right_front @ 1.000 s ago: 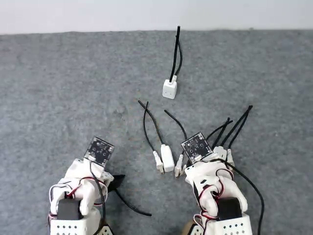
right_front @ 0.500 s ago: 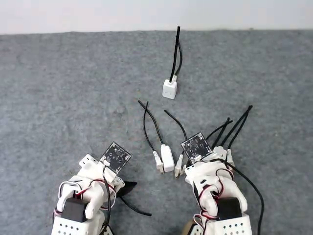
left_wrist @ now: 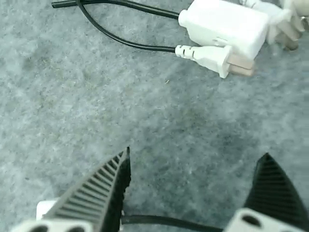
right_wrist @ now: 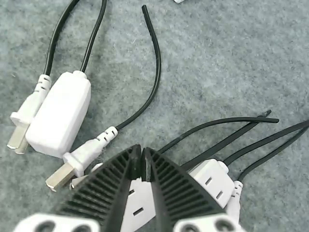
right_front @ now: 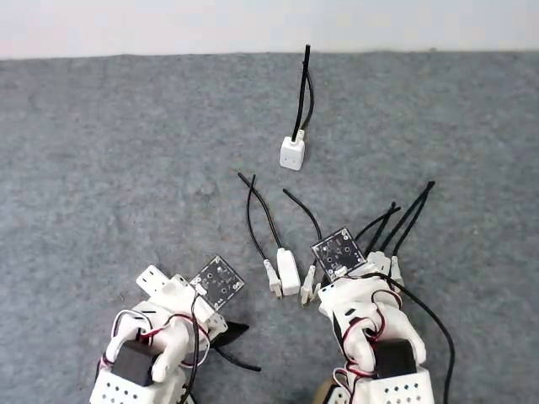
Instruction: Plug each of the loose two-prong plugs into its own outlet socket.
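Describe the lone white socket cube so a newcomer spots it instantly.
Start on the grey mat and look to its far edge, by the pale wall. A small white cube sits there alone, two black cords running from it toward the wall. Almost every other white plug or socket lies in the cluster at the near side, among neighbours.

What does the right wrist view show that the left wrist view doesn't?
Right wrist adds: the shut right gripper above slotted outlet sockets. Left wrist adds: the open left gripper and a loose black cable by it. Shared: the white block and the two-prong plug lying beside it.
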### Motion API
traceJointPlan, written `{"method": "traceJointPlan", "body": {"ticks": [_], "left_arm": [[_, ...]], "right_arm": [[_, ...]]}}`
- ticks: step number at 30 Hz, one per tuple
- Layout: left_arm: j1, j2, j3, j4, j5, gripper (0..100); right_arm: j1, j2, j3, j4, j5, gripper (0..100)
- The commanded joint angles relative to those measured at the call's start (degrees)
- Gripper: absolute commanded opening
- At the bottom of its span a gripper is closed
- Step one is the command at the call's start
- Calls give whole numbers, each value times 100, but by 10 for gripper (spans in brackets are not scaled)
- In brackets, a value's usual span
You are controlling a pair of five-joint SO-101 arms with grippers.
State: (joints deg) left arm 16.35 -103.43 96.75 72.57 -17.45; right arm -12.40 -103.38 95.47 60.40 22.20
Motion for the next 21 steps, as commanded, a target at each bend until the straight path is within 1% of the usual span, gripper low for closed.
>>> {"method": "traceJointPlan", "body": {"ticks": [1, 5, 9, 12, 14, 17, 21], "left_arm": [[-97, -79, -75, 18, -53, 378], [-264, -79, -119, 53, -53, 378], [-255, -88, -127, -237, -105, 381], [-659, -79, -338, -193, -800, 381], [-809, -88, -664, -413, -1152, 381], [-1029, -88, -1297, -615, -1143, 381], [-1345, -62, -2176, -519, -1134, 381]], "right_arm": [[48, -66, 97, -75, 53, 9], [48, -66, 97, -75, 53, 9], [48, -66, 97, -75, 53, 12], [48, -66, 97, -75, 53, 12], [48, -66, 97, -75, 53, 12], [48, -66, 97, -75, 53, 12], [48, -66, 97, -75, 53, 12]]}}
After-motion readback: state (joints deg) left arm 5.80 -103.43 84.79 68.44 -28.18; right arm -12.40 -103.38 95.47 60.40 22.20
